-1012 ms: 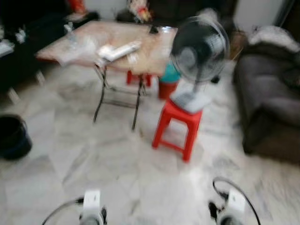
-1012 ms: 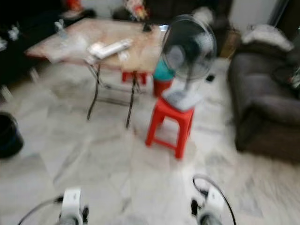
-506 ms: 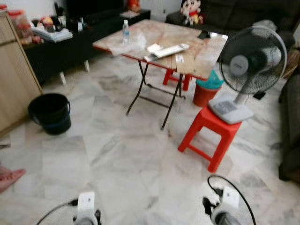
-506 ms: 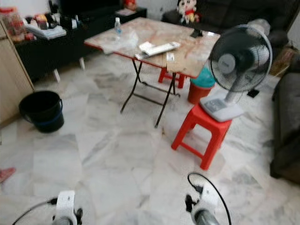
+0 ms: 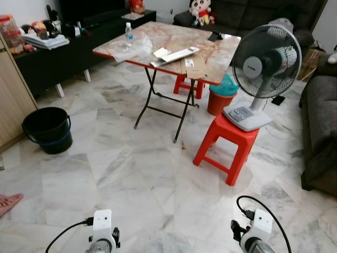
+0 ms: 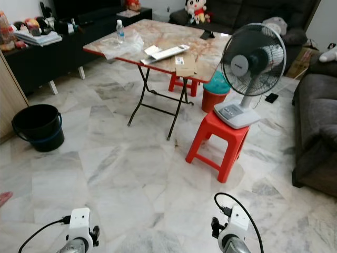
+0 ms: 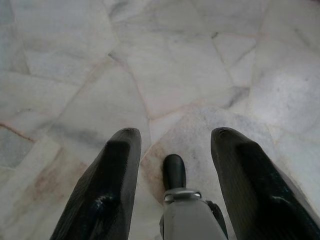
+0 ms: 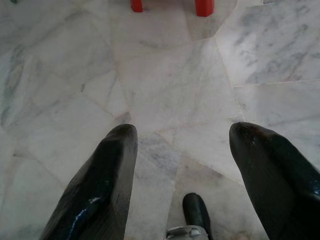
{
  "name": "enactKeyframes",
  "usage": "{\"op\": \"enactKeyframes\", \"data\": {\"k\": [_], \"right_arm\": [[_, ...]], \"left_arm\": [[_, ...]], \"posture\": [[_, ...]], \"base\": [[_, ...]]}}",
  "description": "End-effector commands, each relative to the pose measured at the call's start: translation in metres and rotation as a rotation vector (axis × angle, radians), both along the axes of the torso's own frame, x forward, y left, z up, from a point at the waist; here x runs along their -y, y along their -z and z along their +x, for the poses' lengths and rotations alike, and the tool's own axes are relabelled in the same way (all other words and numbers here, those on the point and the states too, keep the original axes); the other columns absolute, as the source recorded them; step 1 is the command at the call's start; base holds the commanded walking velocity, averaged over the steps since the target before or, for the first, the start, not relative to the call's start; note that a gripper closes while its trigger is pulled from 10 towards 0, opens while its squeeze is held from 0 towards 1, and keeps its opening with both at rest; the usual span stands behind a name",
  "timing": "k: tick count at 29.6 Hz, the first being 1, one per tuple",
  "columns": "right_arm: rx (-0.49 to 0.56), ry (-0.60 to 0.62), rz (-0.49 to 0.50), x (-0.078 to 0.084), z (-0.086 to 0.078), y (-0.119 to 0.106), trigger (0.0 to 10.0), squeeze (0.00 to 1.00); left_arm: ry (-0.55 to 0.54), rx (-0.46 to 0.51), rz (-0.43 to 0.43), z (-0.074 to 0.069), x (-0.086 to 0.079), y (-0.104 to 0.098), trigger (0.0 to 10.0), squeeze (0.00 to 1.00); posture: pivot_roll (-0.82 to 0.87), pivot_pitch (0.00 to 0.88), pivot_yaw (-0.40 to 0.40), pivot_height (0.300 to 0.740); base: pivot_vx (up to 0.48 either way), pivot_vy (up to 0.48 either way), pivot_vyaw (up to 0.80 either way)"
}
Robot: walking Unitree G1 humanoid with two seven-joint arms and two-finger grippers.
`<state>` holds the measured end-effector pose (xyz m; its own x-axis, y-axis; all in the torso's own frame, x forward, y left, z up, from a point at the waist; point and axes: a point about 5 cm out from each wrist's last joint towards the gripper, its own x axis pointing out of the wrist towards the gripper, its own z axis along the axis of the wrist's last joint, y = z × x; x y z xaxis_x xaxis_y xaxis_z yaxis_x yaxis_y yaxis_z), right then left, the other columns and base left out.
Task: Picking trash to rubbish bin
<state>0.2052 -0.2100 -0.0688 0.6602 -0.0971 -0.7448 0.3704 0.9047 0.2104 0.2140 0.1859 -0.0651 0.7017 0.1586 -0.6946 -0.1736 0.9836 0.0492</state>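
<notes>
A folding table (image 5: 174,45) with a marble-patterned surface stands across the white marble floor (image 5: 131,179), and it carries a clear water bottle (image 5: 128,32), a crumpled clear plastic bag (image 5: 138,46), a long white remote-like item (image 5: 175,54) and a small paper packet (image 5: 189,63). Whether any of these is the trash cannot be told. A black bucket (image 5: 47,129) sits on the floor off to the robot's left, beside a wooden cabinet (image 5: 11,100). By the table's near right corner a red bin (image 5: 221,97) with a teal liner stands on the floor. Just beside it, a red plastic stool (image 5: 226,147) bears a white standing fan (image 5: 266,68). A dark grey sofa (image 5: 321,126) lines the right side, and a black TV console (image 5: 58,58) runs along the left wall. A person's bare toes (image 5: 9,201) show at the left edge.

Both arms hang low over the floor. The left gripper (image 7: 175,150) has its jaws spread wide with nothing between them, only marble tiles beneath. The right gripper (image 8: 182,140) likewise holds its jaws wide apart and empty, with the stool's red feet near ahead of it.
</notes>
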Motion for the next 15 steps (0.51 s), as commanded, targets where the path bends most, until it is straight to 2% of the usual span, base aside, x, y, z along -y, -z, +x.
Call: {"op": "enactKeyframes", "data": {"k": [1, 5, 11, 13, 14, 15], "right_arm": [[0.028, -0.015, -0.019, 0.002, 0.008, -0.005, 10.0, 0.00], [0.057, -0.028, -0.032, 0.004, 0.014, -0.010, 10.0, 0.00], [0.164, -0.068, -0.071, 0.009, 0.034, -0.026, 10.0, 0.00], [0.300, -0.162, -0.090, 0.002, 0.063, -0.049, 10.0, 0.00], [0.300, -0.162, -0.090, 0.002, 0.063, -0.049, 10.0, 0.00], [0.377, -0.208, -0.099, -0.003, 0.078, -0.063, 10.0, 0.00]], "left_arm": [[-0.018, 0.031, 0.002, 0.006, -0.001, -0.004, 10.0, 0.00], [-0.016, 0.053, 0.016, 0.009, -0.002, -0.007, 10.0, 0.00], [0.044, 0.161, 0.094, 0.026, -0.003, -0.022, 10.0, 0.00], [0.026, 0.323, 0.136, 0.049, -0.007, -0.046, 10.0, 0.00], [0.026, 0.323, 0.136, 0.049, -0.007, -0.046, 10.0, 0.00], [0.022, 0.397, 0.167, 0.060, -0.010, -0.059, 10.0, 0.00]], "posture": [[-0.08, 0.000, -0.082, 0.740], [-0.08, 0.000, -0.081, 0.740], [-0.08, 0.000, -0.078, 0.740], [-0.08, 0.000, -0.075, 0.740], [-0.08, 0.000, -0.075, 0.740], [-0.08, 0.000, -0.073, 0.740]], "base": [[0.000, 0.000, 0.00], [0.000, 0.000, 0.22], [0.000, 0.000, 0.66], [0.000, 0.000, 0.00], [0.000, 0.000, 0.00], [0.000, 0.000, 0.00]]}}
